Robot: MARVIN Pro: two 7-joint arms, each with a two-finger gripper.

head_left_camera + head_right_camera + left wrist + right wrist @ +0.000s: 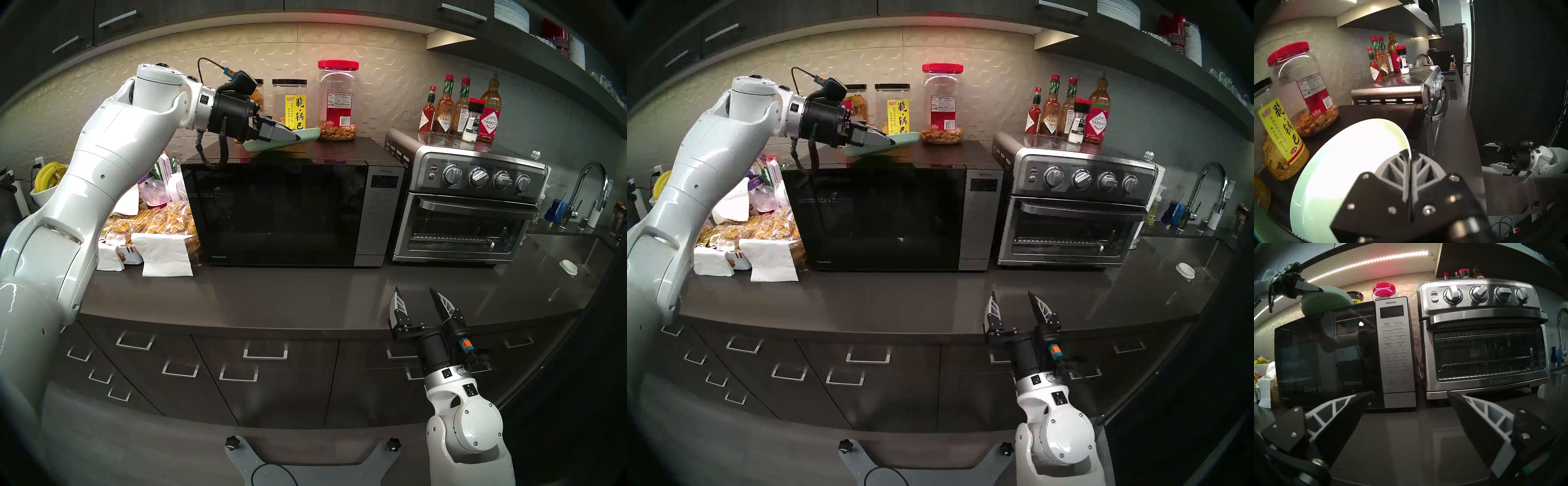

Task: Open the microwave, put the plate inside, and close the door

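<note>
The black microwave [291, 210] stands on the counter with its dark glass door [271, 217] shut. On its top, the pale green plate [310, 133] is tilted, its near edge set back from the front. My left gripper [297, 137] is shut on the plate's rim, reaching in from the left. In the left wrist view both fingers [1395, 166] pinch the plate [1349, 161] at its edge. My right gripper [414, 290] hovers open and holding nothing over the counter, in front of the microwave's silver control panel [1395, 344]. From the right wrist the plate [1327, 302] shows above the door [1322, 353].
Snack jars [337, 98] stand on the microwave just behind the plate. A stainless toaster oven [468, 210] with sauce bottles [461, 108] on top sits right of the microwave. Snack packs and napkins [152, 224] crowd the counter on the left. A faucet [590, 190] is far right.
</note>
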